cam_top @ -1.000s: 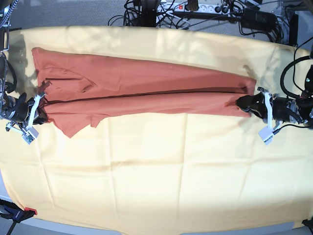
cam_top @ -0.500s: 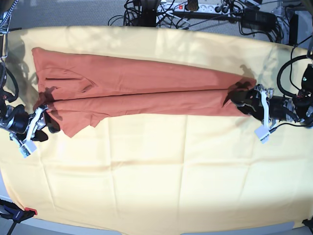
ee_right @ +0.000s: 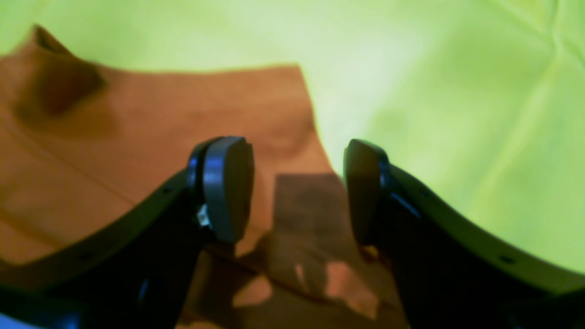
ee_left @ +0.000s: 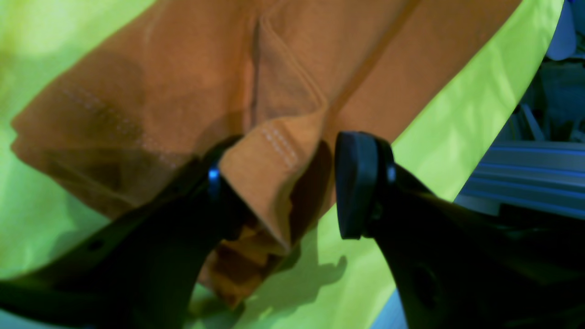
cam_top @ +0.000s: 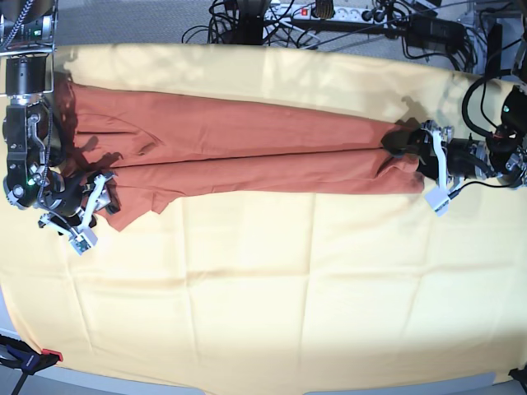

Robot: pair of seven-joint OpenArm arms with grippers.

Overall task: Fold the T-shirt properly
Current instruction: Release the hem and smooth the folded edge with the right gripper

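Note:
The rust-orange T-shirt (cam_top: 247, 140) lies as a long folded strip across the far half of the pale yellow cloth (cam_top: 288, 288). My left gripper (cam_top: 401, 152) stands open at the shirt's right end. In the left wrist view a stitched hem corner of the T-shirt (ee_left: 269, 151) stands up between the spread fingers (ee_left: 361, 183) of that gripper (ee_left: 283, 183), leaning on one finger and not clamped. My right gripper (cam_top: 105, 191) is open at the shirt's left end. The right wrist view shows it (ee_right: 295, 192) just above flat T-shirt fabric (ee_right: 137, 128), with nothing between its pads (ee_right: 224, 187).
Cables and a power strip (cam_top: 329, 16) lie beyond the table's far edge. A red-tipped clamp (cam_top: 33, 358) sits at the near left corner. The yellow cloth (ee_right: 434, 68) covers the whole table. A metal frame rail (ee_left: 525, 169) shows past the cloth's edge.
Both grippers were shut on the shirt's ends and have opened and let go. The right arm has come down a little and swung inward at the left end. The left gripper has shifted slightly toward the far side.

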